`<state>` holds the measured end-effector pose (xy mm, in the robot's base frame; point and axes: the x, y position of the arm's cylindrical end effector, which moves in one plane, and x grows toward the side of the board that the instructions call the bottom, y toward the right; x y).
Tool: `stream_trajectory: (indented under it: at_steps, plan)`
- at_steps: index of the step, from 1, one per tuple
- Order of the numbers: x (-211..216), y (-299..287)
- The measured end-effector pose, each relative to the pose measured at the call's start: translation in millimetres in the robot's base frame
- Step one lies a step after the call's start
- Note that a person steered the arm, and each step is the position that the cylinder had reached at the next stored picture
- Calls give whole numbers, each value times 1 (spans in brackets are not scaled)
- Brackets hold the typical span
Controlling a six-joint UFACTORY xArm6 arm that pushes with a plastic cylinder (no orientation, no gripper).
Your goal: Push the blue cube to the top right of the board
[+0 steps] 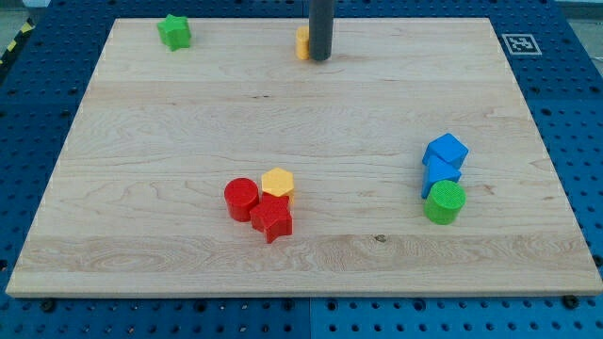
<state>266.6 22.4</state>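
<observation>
Pale wooden board [188, 122], grain running across the view, resting on a blue perforated bench top [28, 104].

Blocks directly on the board:
- green star [174, 32] at about 11 o'clock, near the top edge.
- yellow block [302, 42] at 12 o'clock, shape unclear, partly hidden behind the dark rod; my tip [320, 59] meets the board just beside it.
- blue cube [446, 151] at about 4 o'clock, touching a second blue block [440, 174] below it, which touches a green cylinder [445, 202].
- red cylinder [241, 199], yellow hexagon [278, 182] and red star [272, 219] clustered touching at about 6 o'clock.
</observation>
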Motion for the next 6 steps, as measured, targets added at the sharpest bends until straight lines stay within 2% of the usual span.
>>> stream_trajectory:
  at_steps: [1, 3, 4, 6]
  plan:
    - [-19, 0]
    - [-22, 2]
    - [-7, 2]
    - [88, 12]
